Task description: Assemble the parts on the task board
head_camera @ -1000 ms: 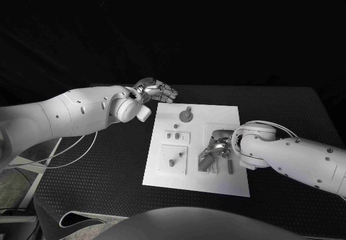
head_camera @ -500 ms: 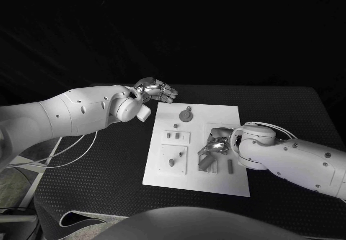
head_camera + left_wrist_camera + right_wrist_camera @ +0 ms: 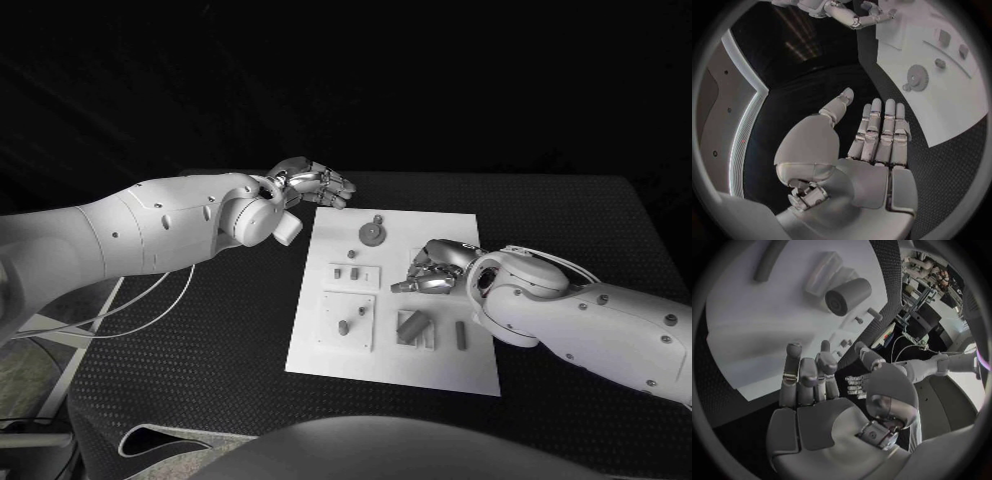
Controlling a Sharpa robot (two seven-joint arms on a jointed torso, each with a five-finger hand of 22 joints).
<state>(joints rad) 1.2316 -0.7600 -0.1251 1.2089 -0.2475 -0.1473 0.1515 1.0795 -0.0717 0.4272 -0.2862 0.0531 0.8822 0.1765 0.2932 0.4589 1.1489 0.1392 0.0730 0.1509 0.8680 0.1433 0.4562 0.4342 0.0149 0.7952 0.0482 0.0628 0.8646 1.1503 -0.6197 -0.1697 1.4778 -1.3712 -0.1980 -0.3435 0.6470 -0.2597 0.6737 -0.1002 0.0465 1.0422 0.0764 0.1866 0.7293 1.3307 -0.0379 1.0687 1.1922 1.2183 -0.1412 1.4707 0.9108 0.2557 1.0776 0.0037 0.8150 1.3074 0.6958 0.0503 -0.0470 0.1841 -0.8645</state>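
The white task board (image 3: 447, 225) lies mid-table. On it are a grey gear (image 3: 372, 232), small pegs (image 3: 346, 270), another peg (image 3: 343, 325), a lying cylinder (image 3: 411, 322), a block (image 3: 428, 337) and a thin bar (image 3: 460, 334). My right hand (image 3: 433, 268) hovers over the board's middle, a little beyond the cylinder (image 3: 847, 296), with its fingers (image 3: 807, 377) partly curled and nothing in them. My left hand (image 3: 310, 183) floats off the board's far left corner, fingers (image 3: 879, 130) straight and holding nothing; the gear (image 3: 916, 80) lies ahead of it.
Black textured table (image 3: 216, 330) surrounds the board on all sides. My left forearm (image 3: 144, 225) reaches over the table's left part. A white cable (image 3: 137, 315) loops at the table's left edge.
My right hand has moved off the cylinder and drawn back toward the board's middle. The cylinder now lies uncovered beside the block. The left hand has stayed put.
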